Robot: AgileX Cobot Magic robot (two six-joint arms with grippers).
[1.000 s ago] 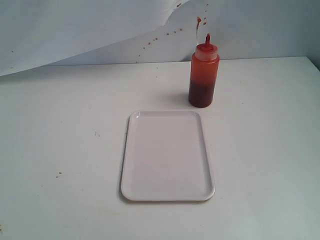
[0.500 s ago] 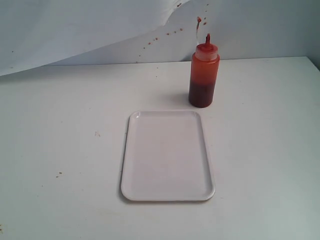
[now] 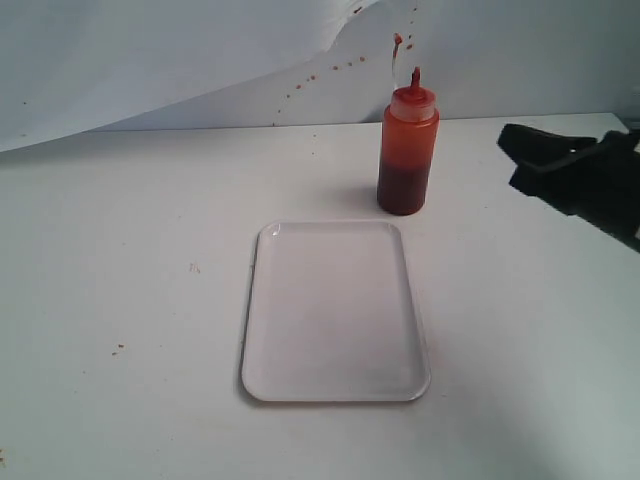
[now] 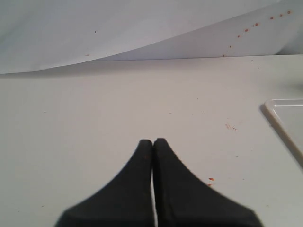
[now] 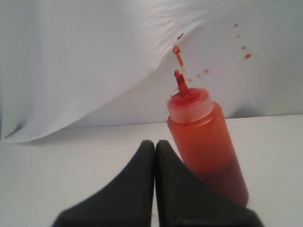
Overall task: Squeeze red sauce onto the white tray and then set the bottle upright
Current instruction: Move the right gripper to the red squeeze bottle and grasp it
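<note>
The bottle [image 3: 407,150] stands upright on the table just behind the white tray [image 3: 335,310], orange-red with a darker lower part and a red nozzle. The tray's surface is bare white, and no red sauce shows on it. My right gripper [image 3: 515,160] comes in from the right edge, level with the bottle and apart from it. In the right wrist view this gripper [image 5: 155,142] is shut and empty, with the bottle [image 5: 208,142] close beyond and to one side. My left gripper [image 4: 153,141] is shut over bare table, with a tray corner [image 4: 289,113] at the side.
A white backdrop sheet [image 3: 150,60] hangs behind the table, flecked with dried reddish specks [image 3: 397,42] above the bottle. A few tiny specks [image 3: 118,349] lie on the white table left of the tray.
My right gripper has entered the exterior view from the right edge, level with the bottle. Bottle and tray have not moved.
</note>
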